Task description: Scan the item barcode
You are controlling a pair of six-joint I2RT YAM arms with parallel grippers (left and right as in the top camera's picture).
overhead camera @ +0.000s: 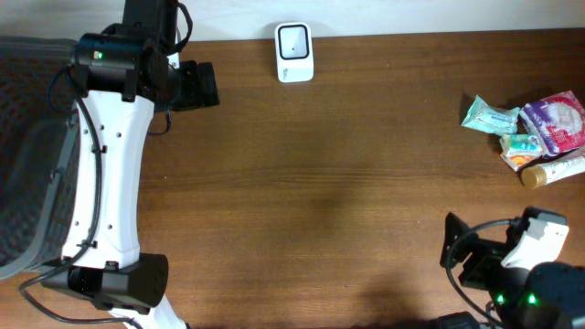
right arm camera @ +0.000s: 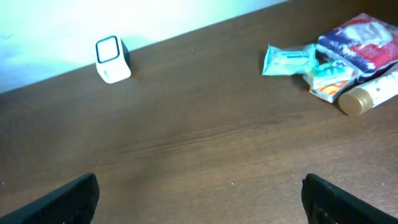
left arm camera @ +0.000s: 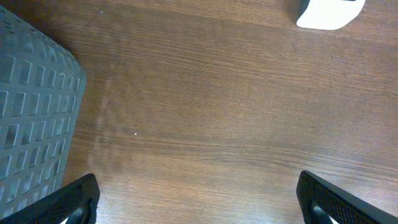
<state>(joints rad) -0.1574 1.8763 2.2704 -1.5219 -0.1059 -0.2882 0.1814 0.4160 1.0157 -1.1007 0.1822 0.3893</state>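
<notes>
A white barcode scanner (overhead camera: 294,52) stands at the table's far edge, also visible as the scanner (left arm camera: 329,12) and the scanner (right arm camera: 112,59). The items lie in a pile at the right: a teal packet (overhead camera: 489,116), a purple-and-red bag (overhead camera: 555,122), a small orange-teal packet (overhead camera: 521,148) and a cream tube (overhead camera: 553,170). My left gripper (overhead camera: 207,85) hovers open left of the scanner, over bare wood (left arm camera: 199,202). My right gripper (overhead camera: 454,249) is open at the near right, well short of the pile (right arm camera: 199,196). Neither holds anything.
A grey perforated basket (overhead camera: 27,164) sits on the table's left side; the basket (left arm camera: 31,112) fills the left of the left wrist view. The white left arm (overhead camera: 105,183) stretches along the table's left side. Brown wood lies between scanner and pile.
</notes>
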